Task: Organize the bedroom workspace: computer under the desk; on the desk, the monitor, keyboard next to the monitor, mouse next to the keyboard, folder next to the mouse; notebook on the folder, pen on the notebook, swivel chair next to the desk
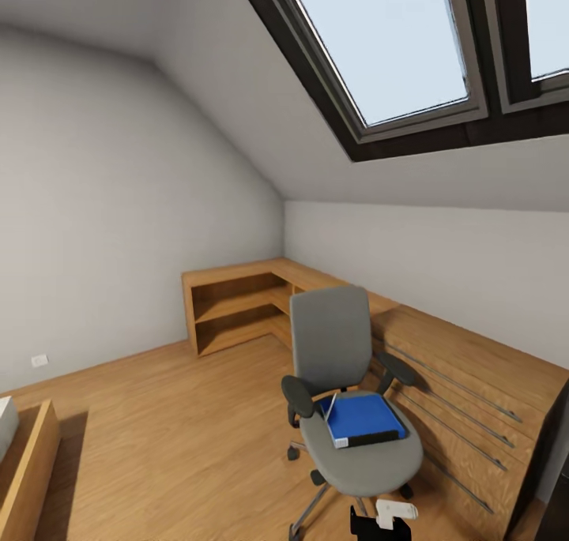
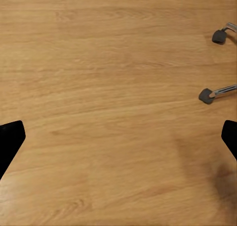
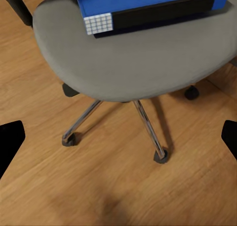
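Both end effectors, right (image 3: 118,142) and left (image 2: 118,142), hang spread and empty above the wooden floor (image 2: 98,87). Just ahead, the blue folder (image 1: 362,417) lies flat on the swivel chair (image 1: 359,454) seat. Best approach: bring the right one low over the seat's front edge, pinching the folder's dark spine squarely.

A bright blue folder (image 1: 362,417) with a white checked label is lying on the grey swivel chair (image 1: 332,343); honey-brown wooden floor (image 1: 174,438) is showing

Attic room — skylight (image 1: 395,47), white walls (image 1: 103,233), wood floor (image 1: 158,438), low wooden cabinets (image 1: 237,304).
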Controlling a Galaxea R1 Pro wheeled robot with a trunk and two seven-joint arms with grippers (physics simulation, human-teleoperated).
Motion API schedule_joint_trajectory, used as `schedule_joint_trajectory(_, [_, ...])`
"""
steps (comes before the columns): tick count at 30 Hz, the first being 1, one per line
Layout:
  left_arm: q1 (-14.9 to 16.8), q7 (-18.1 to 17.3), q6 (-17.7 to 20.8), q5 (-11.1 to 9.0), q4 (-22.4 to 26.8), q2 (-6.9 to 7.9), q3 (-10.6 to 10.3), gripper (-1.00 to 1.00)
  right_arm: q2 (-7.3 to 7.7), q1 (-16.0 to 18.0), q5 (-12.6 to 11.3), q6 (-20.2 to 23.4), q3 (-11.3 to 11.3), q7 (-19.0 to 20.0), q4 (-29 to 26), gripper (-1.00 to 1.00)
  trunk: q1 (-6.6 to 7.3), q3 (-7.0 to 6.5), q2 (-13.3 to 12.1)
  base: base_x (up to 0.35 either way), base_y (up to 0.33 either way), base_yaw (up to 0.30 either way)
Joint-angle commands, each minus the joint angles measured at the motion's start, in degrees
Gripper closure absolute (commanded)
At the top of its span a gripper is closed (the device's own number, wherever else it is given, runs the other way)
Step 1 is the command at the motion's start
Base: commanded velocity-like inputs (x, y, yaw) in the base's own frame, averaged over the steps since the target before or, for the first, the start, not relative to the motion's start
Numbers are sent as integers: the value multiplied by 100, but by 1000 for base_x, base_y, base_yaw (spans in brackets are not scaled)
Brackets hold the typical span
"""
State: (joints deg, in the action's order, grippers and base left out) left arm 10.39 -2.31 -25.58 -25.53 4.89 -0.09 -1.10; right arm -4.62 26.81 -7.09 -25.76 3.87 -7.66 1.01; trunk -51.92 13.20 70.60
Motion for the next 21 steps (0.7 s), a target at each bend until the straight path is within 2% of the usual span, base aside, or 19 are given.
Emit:
schedule_joint_trajectory(1, [5, -24, -18, -49, -6, 0, -13, -100, -3, 7, -56, -25, 44, -8, 10, -100, 0, 15, 5, 0, 0, 2])
schedule_joint_trajectory(21, [6, -24, -17, -49, -6, 0, -13, -100, 5, 7, -64, -25, 40, -8, 11, -100, 0, 195, 5, 0, 0, 0])
